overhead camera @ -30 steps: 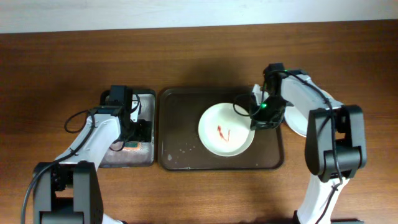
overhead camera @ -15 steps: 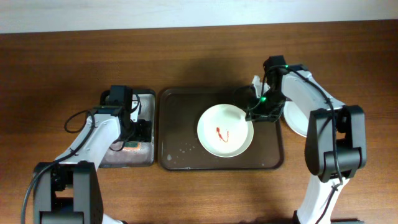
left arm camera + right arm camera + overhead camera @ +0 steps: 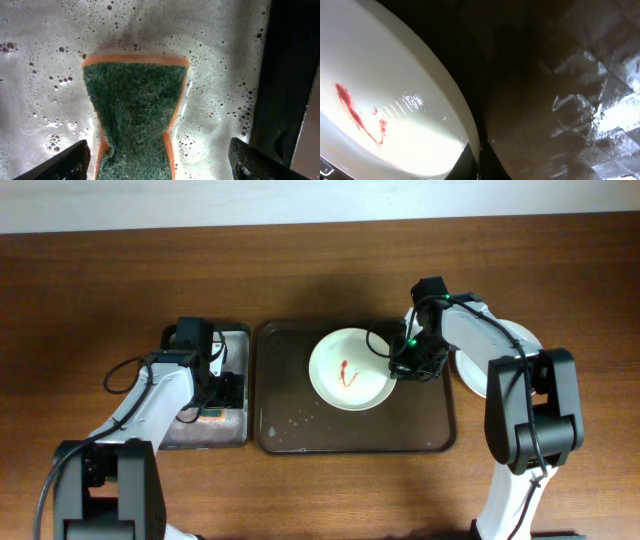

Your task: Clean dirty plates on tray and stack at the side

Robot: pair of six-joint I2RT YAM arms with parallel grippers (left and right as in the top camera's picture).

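Though blurred, right pincer (image 3: 398, 365) apparently on plate (image 3: 345, 385) rim.

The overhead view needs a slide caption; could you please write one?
Right gripper grips a sauce-streaked plate over the brown tray; left gripper hovers above a sponge.

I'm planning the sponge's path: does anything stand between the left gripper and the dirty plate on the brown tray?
No loose object does. Between the left gripper and the dirty plate lie only the rims of the grey tray and brown tray.
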